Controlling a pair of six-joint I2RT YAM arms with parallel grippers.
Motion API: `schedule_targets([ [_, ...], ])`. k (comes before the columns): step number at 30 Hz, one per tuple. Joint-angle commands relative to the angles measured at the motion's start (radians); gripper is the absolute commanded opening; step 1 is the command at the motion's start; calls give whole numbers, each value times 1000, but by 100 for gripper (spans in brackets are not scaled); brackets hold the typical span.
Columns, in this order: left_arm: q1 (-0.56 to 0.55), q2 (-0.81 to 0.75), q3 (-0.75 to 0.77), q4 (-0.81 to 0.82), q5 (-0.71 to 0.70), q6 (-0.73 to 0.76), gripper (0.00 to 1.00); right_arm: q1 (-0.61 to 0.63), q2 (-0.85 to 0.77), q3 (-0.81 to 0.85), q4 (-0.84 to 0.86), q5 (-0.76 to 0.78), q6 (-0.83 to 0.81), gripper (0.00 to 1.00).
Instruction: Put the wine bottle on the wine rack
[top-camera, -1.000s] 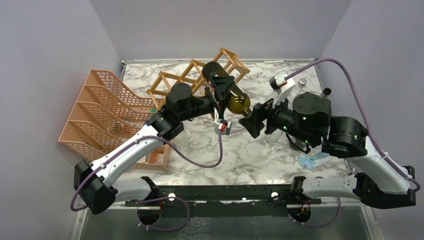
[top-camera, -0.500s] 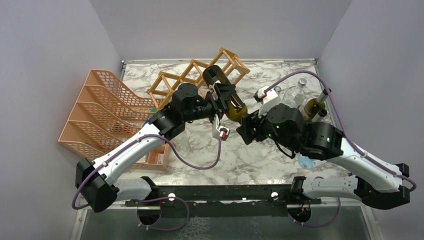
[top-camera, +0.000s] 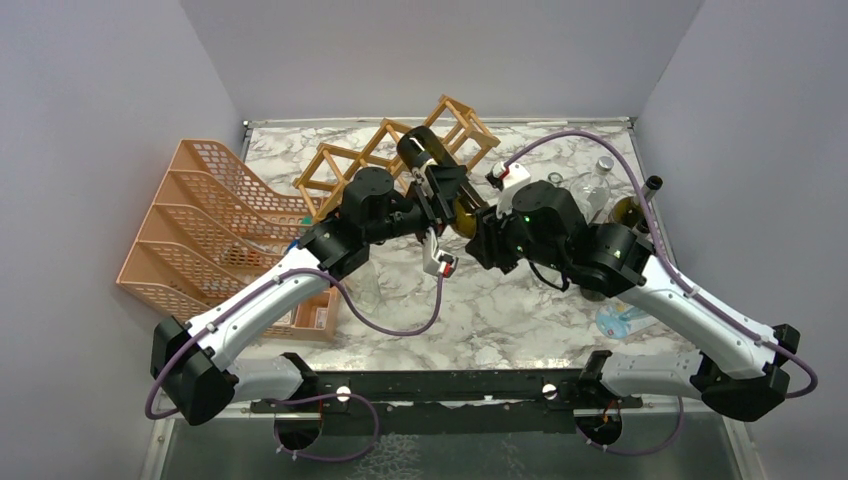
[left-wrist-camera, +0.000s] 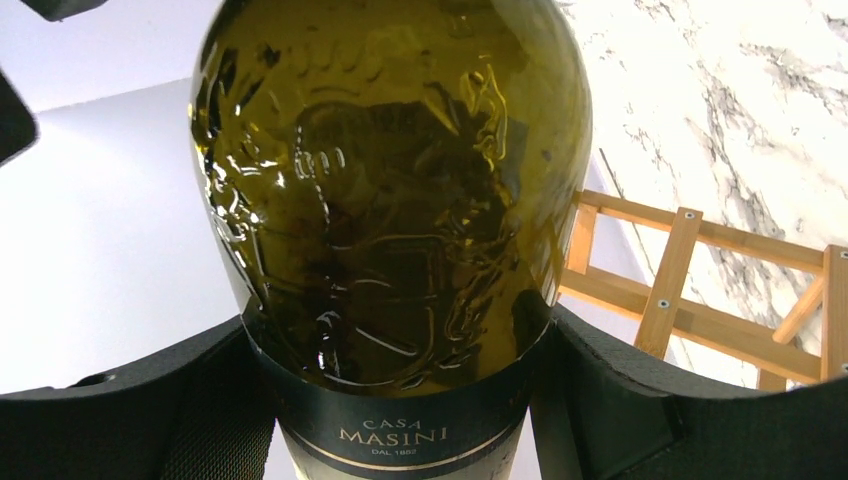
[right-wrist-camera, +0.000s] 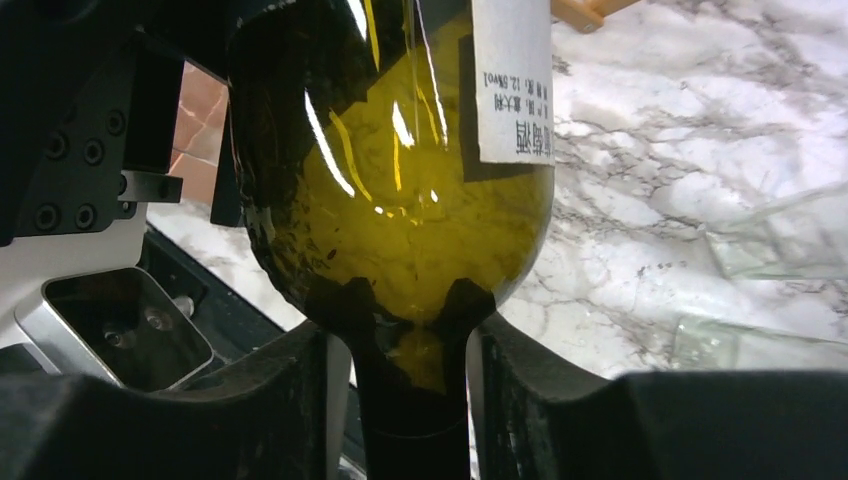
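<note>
Top external view. Item: wine bottle, dark green glass, paper labels. It is held aloft and tilted, its base end overlapping the wine rack in this view, not yet seated in a cell.

Left gripper: clamped across the body at the label.

Right gripper: fingers flank the neck closely; whether they press cannot be told.

Handling, as judged: heavy, rigid, smooth and slippery, breakable. The body grip carries the weight and the neck grip steers.

Edges: thin rack slats, likely to shift if knocked.

Room: open marble table nearer the arm bases. Pink mesh organizer at left, standing bottles at right rear. The two arms are crowded together.
</note>
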Motion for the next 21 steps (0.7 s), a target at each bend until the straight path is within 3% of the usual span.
schedule_targets([
  [1,-12,-47,38,122,56,19,0,-36,30,-19,67,-107,-21,38],
  [3,-12,-40,39,125,44,7,0,-37,45,-22,75,-118,-29,24],
  [5,-11,-33,40,128,36,-8,0,-37,44,-33,89,-109,-37,4],
  [7,-12,-31,31,150,34,-43,2,-37,37,-44,99,-86,-41,1],
  [9,-12,-34,9,187,30,-77,21,-36,21,-50,111,-66,-45,1],
  [11,-12,-41,-32,251,20,-87,52,-36,1,-51,133,-50,-51,1],
  [13,-13,-44,-76,314,16,-87,73,-36,-14,-38,147,-13,-58,1],
  [14,-12,-43,-90,334,18,-87,92,-37,-20,-24,150,9,-63,1],
  [15,-13,-41,-95,340,21,-90,98,-36,-26,-10,152,38,-64,1],
  [21,-15,-27,-95,339,22,-135,99,-37,-67,48,191,180,-72,1],
])
